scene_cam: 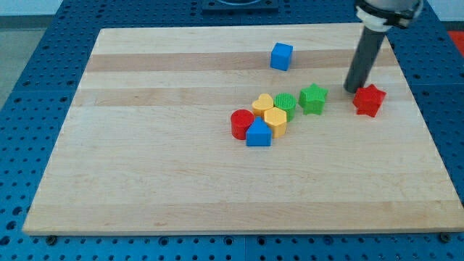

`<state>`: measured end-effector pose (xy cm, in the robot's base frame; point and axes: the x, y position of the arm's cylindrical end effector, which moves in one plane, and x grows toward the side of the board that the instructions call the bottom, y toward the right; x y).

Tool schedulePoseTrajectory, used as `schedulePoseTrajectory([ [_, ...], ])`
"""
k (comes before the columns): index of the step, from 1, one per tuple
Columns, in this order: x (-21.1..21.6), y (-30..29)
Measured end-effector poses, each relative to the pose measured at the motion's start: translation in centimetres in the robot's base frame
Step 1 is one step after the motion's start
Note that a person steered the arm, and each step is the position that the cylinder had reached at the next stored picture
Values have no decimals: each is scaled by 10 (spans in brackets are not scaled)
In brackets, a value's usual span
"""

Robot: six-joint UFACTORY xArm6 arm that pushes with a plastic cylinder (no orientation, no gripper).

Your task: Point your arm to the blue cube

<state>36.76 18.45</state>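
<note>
The blue cube (282,56) sits alone near the view's top, a little right of the middle of the wooden board (145,145). My tip (352,90) is on the board at the right, well to the right of and below the blue cube. It stands just left of a red star-shaped block (369,100) and right of a green star block (313,98).
A tight cluster lies mid-board: a yellow heart block (263,104), a green round block (286,104), a yellow hexagon block (275,121), a red cylinder (241,123) and a blue block with a peaked top (258,134).
</note>
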Motion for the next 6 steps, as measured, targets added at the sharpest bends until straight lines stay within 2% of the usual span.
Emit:
schedulePoseTrajectory([
  [1, -25, -39],
  [3, -35, -151],
  [4, -65, -181],
  [6, -78, -183],
])
